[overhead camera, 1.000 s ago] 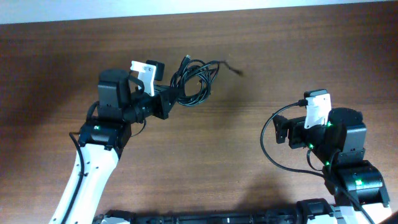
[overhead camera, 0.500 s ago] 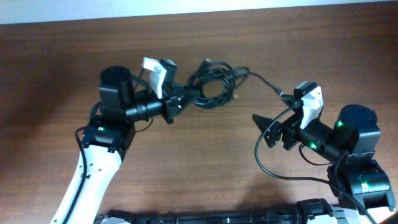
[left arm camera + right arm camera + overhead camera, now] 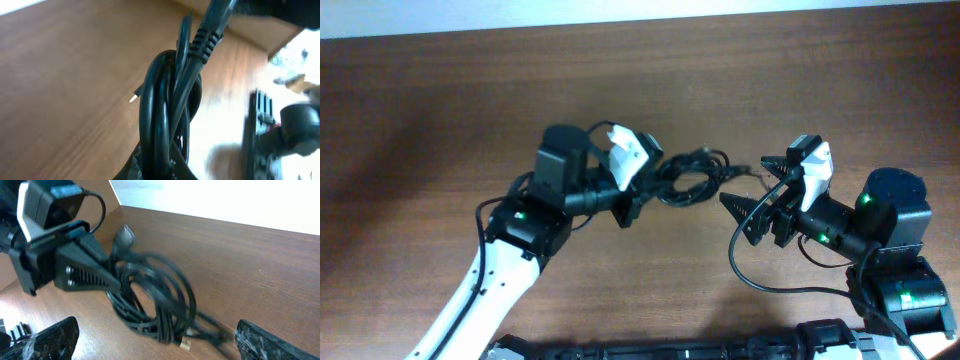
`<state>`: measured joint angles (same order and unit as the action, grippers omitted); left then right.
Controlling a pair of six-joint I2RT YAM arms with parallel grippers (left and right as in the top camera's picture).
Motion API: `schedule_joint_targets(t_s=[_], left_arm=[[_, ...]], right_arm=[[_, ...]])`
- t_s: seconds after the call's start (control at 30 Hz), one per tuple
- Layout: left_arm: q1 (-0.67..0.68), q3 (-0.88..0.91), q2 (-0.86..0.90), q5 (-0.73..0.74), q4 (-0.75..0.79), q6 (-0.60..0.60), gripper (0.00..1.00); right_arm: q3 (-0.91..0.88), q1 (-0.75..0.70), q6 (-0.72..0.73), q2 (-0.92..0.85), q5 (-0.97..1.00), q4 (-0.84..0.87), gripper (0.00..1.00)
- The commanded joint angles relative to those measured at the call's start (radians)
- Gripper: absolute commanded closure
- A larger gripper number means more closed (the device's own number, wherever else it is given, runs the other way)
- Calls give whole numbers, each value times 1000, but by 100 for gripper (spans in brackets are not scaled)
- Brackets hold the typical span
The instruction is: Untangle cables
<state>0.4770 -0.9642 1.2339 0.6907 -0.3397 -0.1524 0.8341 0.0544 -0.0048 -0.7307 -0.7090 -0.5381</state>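
Your left gripper (image 3: 642,193) is clamped on the cables (image 3: 688,181) — in the left wrist view the bundle runs straight down between its fingers; from the right wrist view those dark fingers (image 3: 92,275) come together in a point at the left edge of the coil; count that claw as holding. The cables sit near the middle of the table (image 3: 440,110), between your two arms; they are a bunch of thin black loops wound over one another, with one strand trailing off to the right towards your right gripper (image 3: 743,181).

Close up, you can see a moulded black plug (image 3: 205,42) with a ribbed collar lying along the top of the loops; a small pale tip (image 3: 134,97) pokes out on the left side behind them; from the right wrist view a small metallic plug end (image 3: 185,343) shows at the near foot of the coil. You cannot tell whether the lower loops rest on the wood or hang just above it; the coil is blurred in that view.

Your right gripper stands wide open; in its own view one finger sits at each lower corner, with the coil ahead of the gap. From overhead its tips are just beside the bundle's right side; the trailing strand seems to run into the gap between them — no contact that you can make out.
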Motion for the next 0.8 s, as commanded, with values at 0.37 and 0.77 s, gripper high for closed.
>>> schedule_joint_targets(t_s=[0.37,0.77], left_arm=[[93,-164,-26,96,-145,-322,100],[93,-164,-26,212,-116,-364,100]], right_arm=[[18,-2,-210,6,-55,-103,2],[18,-2,-302,5,-205,-102,68]])
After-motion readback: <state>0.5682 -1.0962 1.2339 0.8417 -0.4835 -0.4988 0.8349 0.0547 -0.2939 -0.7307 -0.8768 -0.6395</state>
